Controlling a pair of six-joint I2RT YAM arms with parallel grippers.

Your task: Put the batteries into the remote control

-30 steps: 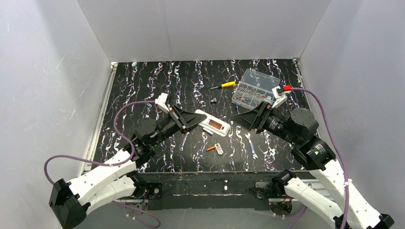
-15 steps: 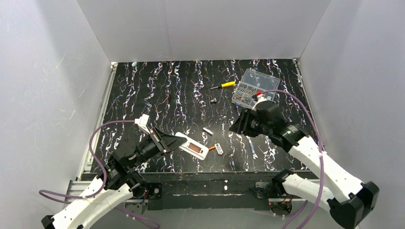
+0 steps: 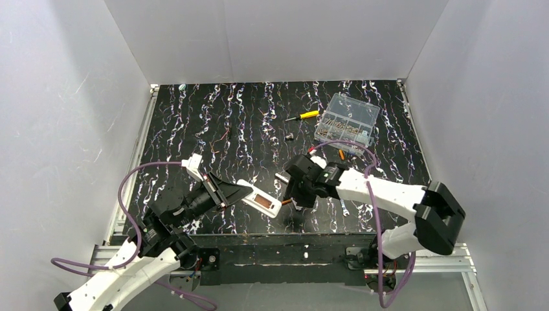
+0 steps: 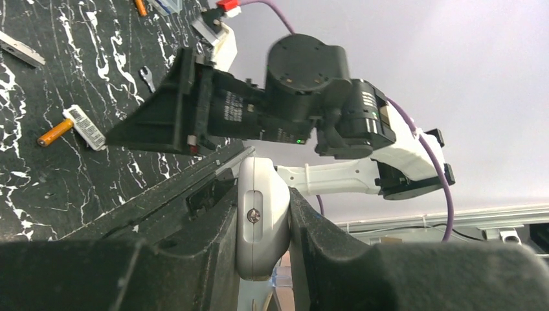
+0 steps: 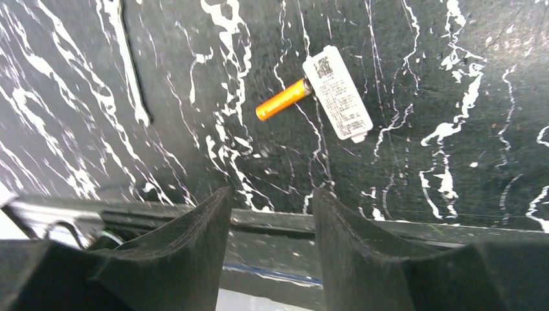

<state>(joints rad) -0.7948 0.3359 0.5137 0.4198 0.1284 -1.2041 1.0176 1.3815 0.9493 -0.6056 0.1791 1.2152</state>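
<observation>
From above, the left gripper (image 3: 245, 192) is clamped on one end of the remote control (image 3: 260, 201). The white bar juts out to the right, lifted off the black marbled table (image 3: 194, 116), its back recess facing up. Just right of the bar's free end, the right gripper (image 3: 295, 197) points down at the table with its jaws parted and nothing between them. An orange battery (image 3: 285, 202) peeks out beside it. A second battery (image 3: 340, 154) lies farther back, near the clear compartment box (image 3: 346, 120), and a yellow-handled screwdriver (image 3: 303, 116) lies left of that box. A small wrench (image 3: 344, 207) lies to the right of the right gripper.

In the left wrist view, the black fingers (image 4: 194, 220) squeeze the remote control (image 4: 260, 223) from both sides (a small screw shows on its end). Beyond it the right gripper (image 4: 155, 123) hangs above the battery (image 4: 55, 131) and a white labelled tab (image 4: 84, 126).

In the right wrist view, the right gripper (image 5: 268, 214) stands spread and empty over the table. The battery (image 5: 283, 99) lies on the surface ahead of the fingertips, one end right against the white labelled tab (image 5: 338, 92). The wrench (image 5: 129, 71) lies well to the left.
</observation>
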